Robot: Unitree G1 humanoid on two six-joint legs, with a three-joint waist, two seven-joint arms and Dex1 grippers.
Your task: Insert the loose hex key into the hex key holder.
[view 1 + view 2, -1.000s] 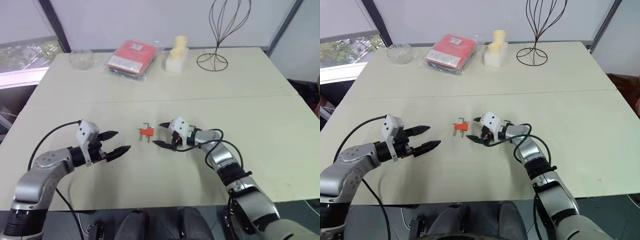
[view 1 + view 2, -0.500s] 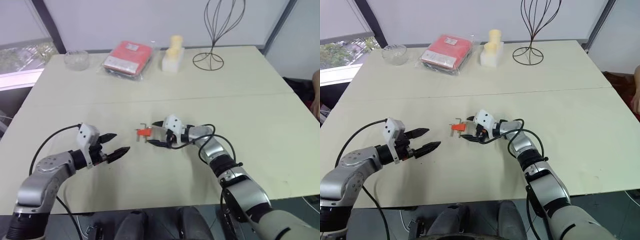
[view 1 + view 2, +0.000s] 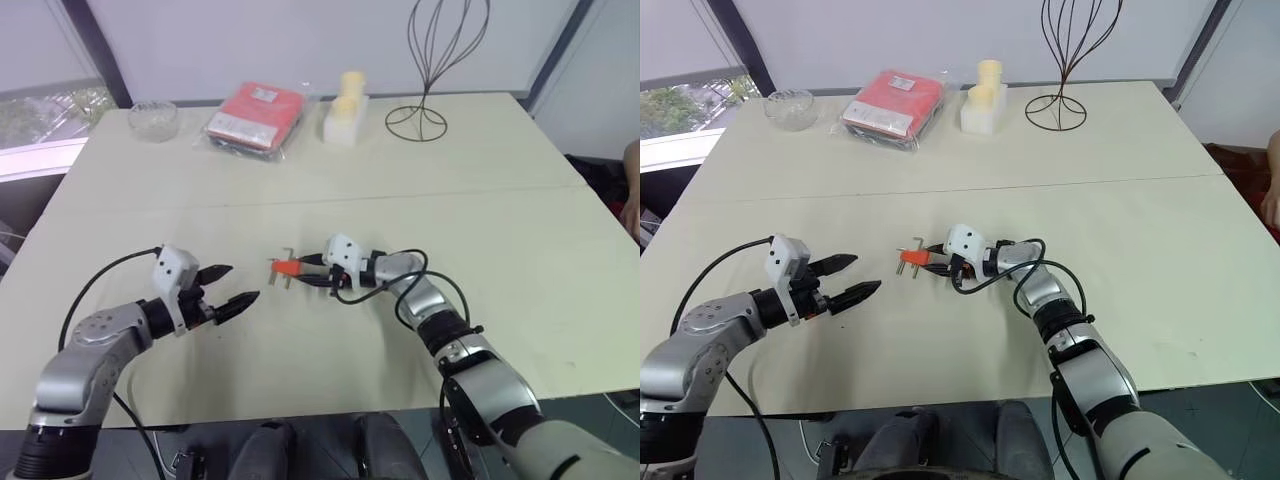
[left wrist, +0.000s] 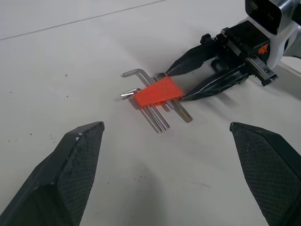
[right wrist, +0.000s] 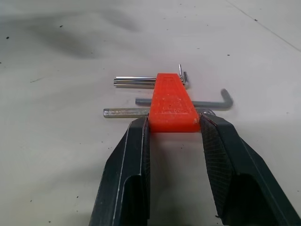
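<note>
Change: my right gripper, wide apart a second ago, has closed its two black fingers onto the wide end of the small orange-red plastic hex key holder, one finger touching each side.
Right gripper: pinching the holder, which lies flat on the cream table.
Left gripper: my left gripper is spread wide, empty, hovering well apart from the holder.
Loose key: the thin L-shaped grey metal loose hex key shows on both sides of the holder, which hides its middle; I cannot tell if they touch.
Meaning: I judge the holder is now secured.
Next: my right gripper should lift the holder.
</note>
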